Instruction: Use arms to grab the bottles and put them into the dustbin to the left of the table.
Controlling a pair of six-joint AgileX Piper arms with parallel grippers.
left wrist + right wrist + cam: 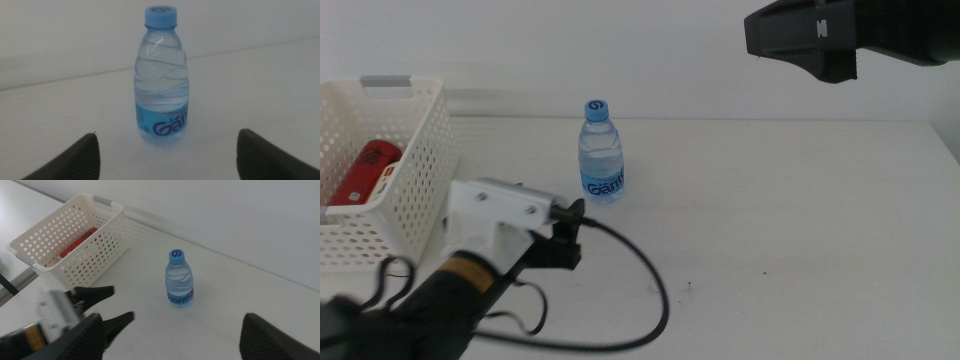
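Note:
A clear water bottle [602, 152] with a blue cap and blue label stands upright on the white table [770, 220], left of centre. My left gripper [570, 232] hovers just in front of it, low over the table. In the left wrist view its jaws stand open on either side of the bottle [162, 80], which is still a little ahead of the left gripper [168, 136]. My right gripper [805, 40] hangs high at the back right, open [171, 317] and holding nothing, looking down on the bottle [179, 280]. The white perforated dustbin [420, 180] holds a red can [365, 172].
The dustbin [85, 260] sits at the table's left end with the red can [77, 242] lying inside. The left arm's black cable [655, 290] loops over the table in front of the bottle. A few tiny dark specks dot the tabletop.

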